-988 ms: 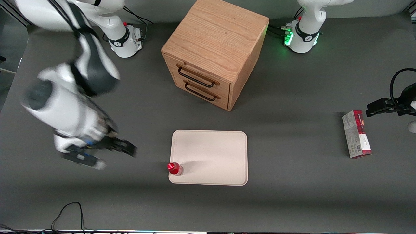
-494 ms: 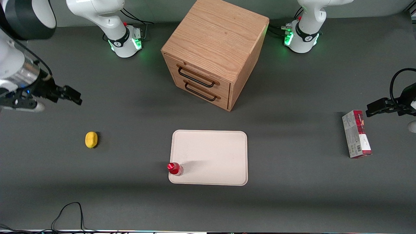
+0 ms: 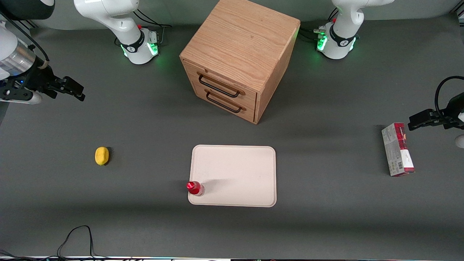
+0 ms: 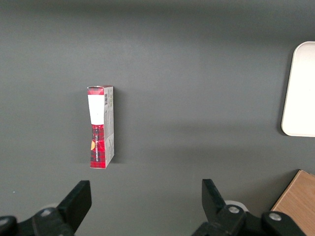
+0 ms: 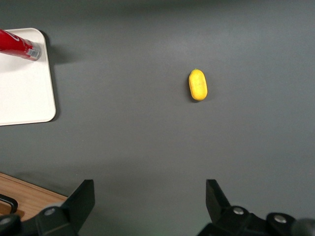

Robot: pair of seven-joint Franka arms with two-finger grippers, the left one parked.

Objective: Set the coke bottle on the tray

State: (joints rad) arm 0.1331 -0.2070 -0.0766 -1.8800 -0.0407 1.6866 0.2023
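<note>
The coke bottle point(image 3: 194, 188) with its red cap stands upright on the near corner of the cream-white tray point(image 3: 239, 170), at the corner toward the working arm's end. It also shows in the right wrist view point(image 5: 17, 45) on the tray's corner point(image 5: 29, 98). My gripper point(image 3: 74, 90) hangs high above the table at the working arm's end, far from the tray and farther from the front camera than the bottle. It is open and empty point(image 5: 150, 196).
A yellow lemon-like lump point(image 3: 102, 156) lies on the table between my gripper and the tray. A wooden drawer cabinet point(image 3: 237, 58) stands farther back from the tray. A red-and-grey carton point(image 3: 397, 149) lies toward the parked arm's end.
My gripper has drawn away from the bottle, up and toward the working arm's end of the table, uncovering the yellow lump. The bottle has stayed on the tray.
</note>
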